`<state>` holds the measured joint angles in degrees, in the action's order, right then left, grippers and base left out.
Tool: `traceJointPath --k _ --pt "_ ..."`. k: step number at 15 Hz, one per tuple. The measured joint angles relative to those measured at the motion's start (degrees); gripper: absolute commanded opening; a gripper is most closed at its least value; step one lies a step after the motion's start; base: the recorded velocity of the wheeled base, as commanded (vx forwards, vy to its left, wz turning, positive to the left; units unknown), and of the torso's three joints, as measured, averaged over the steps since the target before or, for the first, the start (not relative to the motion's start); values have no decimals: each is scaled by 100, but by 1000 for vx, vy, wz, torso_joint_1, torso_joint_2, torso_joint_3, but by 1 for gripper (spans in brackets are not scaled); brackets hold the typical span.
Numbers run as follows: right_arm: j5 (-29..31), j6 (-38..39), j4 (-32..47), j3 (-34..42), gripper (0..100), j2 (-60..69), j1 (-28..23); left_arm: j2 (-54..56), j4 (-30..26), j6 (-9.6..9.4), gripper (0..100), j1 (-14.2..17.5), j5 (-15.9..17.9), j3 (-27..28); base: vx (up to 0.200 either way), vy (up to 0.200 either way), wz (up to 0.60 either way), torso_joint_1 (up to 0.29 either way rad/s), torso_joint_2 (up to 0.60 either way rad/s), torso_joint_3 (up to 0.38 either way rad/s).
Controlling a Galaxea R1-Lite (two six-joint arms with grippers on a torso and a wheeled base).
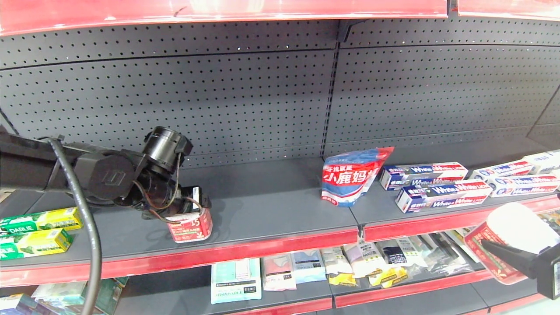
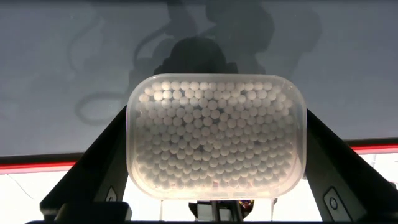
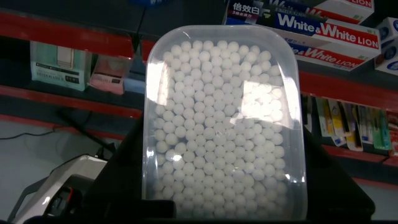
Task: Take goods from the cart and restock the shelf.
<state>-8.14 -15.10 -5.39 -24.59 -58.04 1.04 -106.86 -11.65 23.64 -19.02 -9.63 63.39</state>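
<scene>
Grey shelf (image 1: 271, 205); left tool open around tub, right tool tight on tub (image 1: 191, 228); beads (image 2: 214, 140) in wrist views.

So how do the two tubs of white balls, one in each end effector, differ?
The left tub appears to rest on the grey shelf board near its front edge; the right tub hangs in the air before the shelf, lower down. The left tub stands upright; the right tub is tilted. Both are red-labelled tubs packed with white balls, one between the open jaws of the left end effector, one clamped in the right end effector.
</scene>
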Motion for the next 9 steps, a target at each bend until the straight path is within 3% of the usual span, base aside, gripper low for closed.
traceJointPath --k 4,9 --pt "0 0 0 0 0 -12 0 -16 60 6 0 -2 -30 -52 0 0 0 0 0 0" --pt "-1 2 -2 12 0 -15 0 -90 653 1 0 -2 -71 -196 0 0 0 0 0 0"
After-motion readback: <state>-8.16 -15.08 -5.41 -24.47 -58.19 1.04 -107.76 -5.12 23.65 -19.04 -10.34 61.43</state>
